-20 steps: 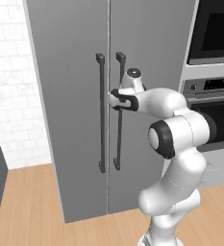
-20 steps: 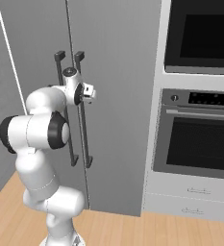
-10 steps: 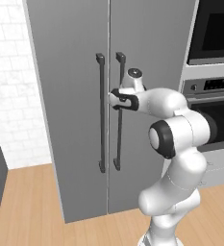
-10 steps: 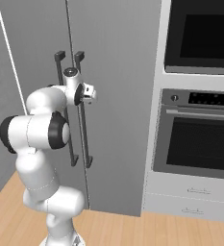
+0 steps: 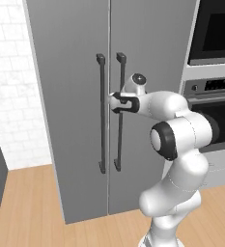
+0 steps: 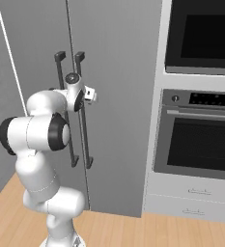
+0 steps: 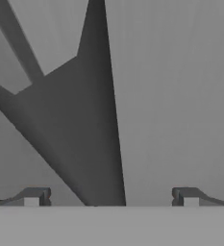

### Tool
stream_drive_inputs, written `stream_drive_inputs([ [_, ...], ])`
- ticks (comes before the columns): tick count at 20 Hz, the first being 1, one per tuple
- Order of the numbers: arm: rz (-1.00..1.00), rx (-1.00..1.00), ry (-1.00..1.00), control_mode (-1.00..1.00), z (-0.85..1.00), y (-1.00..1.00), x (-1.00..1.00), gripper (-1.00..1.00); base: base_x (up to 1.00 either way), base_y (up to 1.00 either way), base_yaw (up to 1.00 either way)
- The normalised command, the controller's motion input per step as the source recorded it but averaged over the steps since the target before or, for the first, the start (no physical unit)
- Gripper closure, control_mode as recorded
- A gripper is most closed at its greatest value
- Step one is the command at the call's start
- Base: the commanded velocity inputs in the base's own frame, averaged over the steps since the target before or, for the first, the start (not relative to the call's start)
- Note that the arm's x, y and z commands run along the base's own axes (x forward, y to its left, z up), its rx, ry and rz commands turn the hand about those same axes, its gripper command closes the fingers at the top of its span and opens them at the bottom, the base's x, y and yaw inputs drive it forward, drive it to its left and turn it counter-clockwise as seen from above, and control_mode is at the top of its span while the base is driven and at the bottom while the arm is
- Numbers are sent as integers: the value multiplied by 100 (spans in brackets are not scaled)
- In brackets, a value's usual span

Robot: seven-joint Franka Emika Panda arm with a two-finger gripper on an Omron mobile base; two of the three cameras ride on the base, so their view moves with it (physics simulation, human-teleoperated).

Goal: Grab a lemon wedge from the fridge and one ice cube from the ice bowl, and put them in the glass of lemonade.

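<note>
On my left base feed I see a white brick wall (image 5: 7,82) at the far left, then the fridge (image 5: 70,96), tall and grey, with both doors closed. Its two long black bar handles stand upright on either side of the seam between the doors: the left handle (image 5: 102,120) and the right handle (image 5: 119,116). My pincer (image 5: 115,102) is up against these handles at roughly their upper-middle height, with the white arm reaching in from the lower right. From this side the hand partly covers the right handle, and I cannot tell exactly which bar sits between the fingers.

On the hand feed the fingertips (image 7: 34,197) stand wide apart, one at each lower corner, so the pincer is released and grasps nothing. A broad dark bar and its shadow run up between them against the grey door face, close to the camera.

On my right base feed the fridge (image 6: 119,72) fills the left half, and the pincer (image 6: 87,94) is at the right handle (image 6: 82,111). To the right of the fridge stands the black wall oven (image 6: 201,130) with pale drawers (image 6: 191,198) beneath it. Wooden floor (image 6: 133,231) runs along the bottom.
</note>
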Motion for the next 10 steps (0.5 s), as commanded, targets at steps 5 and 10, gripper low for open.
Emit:
stream_drive_inputs([
  [5, -1, 0, 0, -100, 0, 31, 36, 100, 0, 0, 0],
  [10, -5, 0, 0, -100, 0, 17, 19, 100, 0, 0, 0],
])
